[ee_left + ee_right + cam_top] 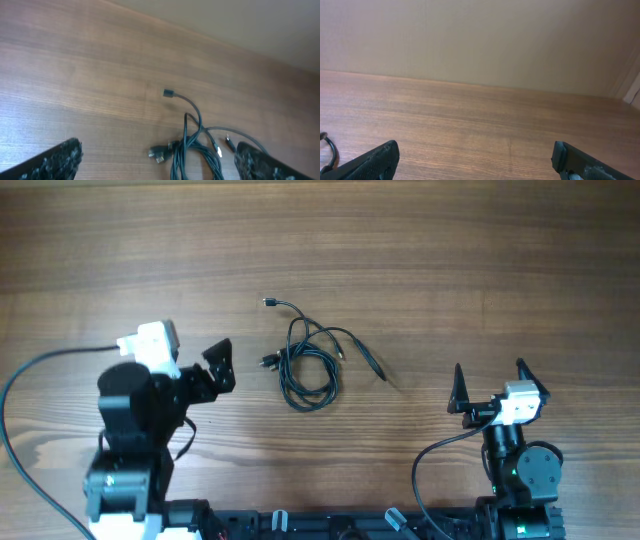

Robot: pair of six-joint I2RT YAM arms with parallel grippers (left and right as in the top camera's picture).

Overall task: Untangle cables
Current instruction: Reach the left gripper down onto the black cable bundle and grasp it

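a brown wood-grain table (480, 260) fills the overhead view from edge to edge. in the lower left of that view sits the bulky black left robot arm (130, 420) with a white cap on its wrist, and a thick black wire curves off it toward the left edge. in the lower right stands the slimmer black right robot arm (520, 465), also white-capped, with its own wire looping down beside it. the left gripper (222, 367) points right toward the middle of the frame with its jaws spread wide and nothing between them; in the left wrist view its two dark fingers (60, 160) sit at opposite lower corners. the right gripper (489, 375) points toward the top of the frame, also spread wide and holding nothing, its fingers (377, 157) again at the lower corners of its own view. the thin black cables (305, 352) lie in one tangled coil on the table at the centre of the overhead view, between the two grippers, nearer the left one and touching neither. one strand runs to the upper left and ends in a small plug (269, 302); another plug (268, 362) lies at the coil's left side, and a third strand trails off to the right (378, 372). a short bit of cable shows at the lower left edge of the right wrist view.
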